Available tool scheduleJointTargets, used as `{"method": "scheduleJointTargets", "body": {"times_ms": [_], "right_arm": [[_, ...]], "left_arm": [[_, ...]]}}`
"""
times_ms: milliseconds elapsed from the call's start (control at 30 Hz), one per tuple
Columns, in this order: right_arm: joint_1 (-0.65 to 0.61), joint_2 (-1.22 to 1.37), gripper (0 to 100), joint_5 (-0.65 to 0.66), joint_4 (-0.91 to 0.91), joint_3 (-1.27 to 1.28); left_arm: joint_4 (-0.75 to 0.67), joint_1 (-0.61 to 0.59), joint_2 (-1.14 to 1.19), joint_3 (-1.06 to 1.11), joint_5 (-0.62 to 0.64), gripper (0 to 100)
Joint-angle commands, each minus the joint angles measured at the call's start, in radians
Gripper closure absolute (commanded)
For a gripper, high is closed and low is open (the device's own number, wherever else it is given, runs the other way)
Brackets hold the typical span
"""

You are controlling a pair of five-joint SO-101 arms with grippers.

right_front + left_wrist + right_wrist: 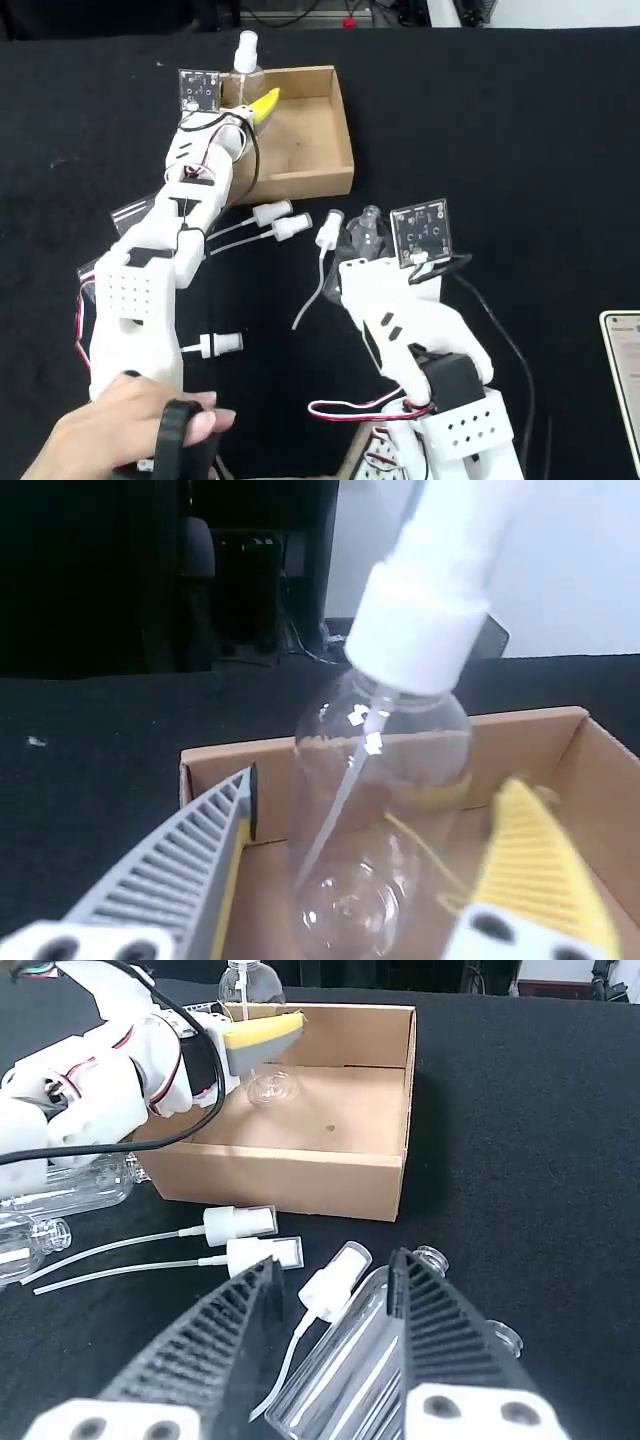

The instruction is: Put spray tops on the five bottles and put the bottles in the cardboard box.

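Over the far corner of the box (318, 140), left gripper (378, 780) is open around the one capped bottle (246, 70); right gripper (335, 1260) clamps an open bottle (350, 1360) near the box. Four loose spray tops (272, 212) (292, 226) (328, 230) (220, 344), two more bottles (70, 1185) (30, 1238) half hidden under the left arm (180, 230), fifth bottle (503, 1337) mostly cut off by a jaw.

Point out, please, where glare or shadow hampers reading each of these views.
Left wrist view: white glints speckle the clear plastic bottle with the white spray top, and the top nearly merges with the bright wall behind. Right wrist view: reflections streak the uncapped clear bottle in the right tool. High view: the black tablecloth swallows shadows; the open cardboard box is evenly lit.
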Motion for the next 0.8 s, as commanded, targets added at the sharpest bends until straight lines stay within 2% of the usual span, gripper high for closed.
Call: {"method": "scheduleJointTargets", "body": {"times_ms": [0, 433, 767], "right_arm": [[0.023, -0.01, 82.2, 0.009, -0.029, -0.015], [0.023, -0.01, 82.2, 0.009, -0.029, -0.013], [0.023, -0.01, 82.2, 0.009, -0.029, -0.013]], "left_arm": [[0.003, -0.022, -0.086, -0.001, -0.011, 59], [-0.005, -0.048, -0.101, 0.031, -0.011, 60], [-0.005, -0.056, -0.381, 0.331, -0.009, 60]]}}
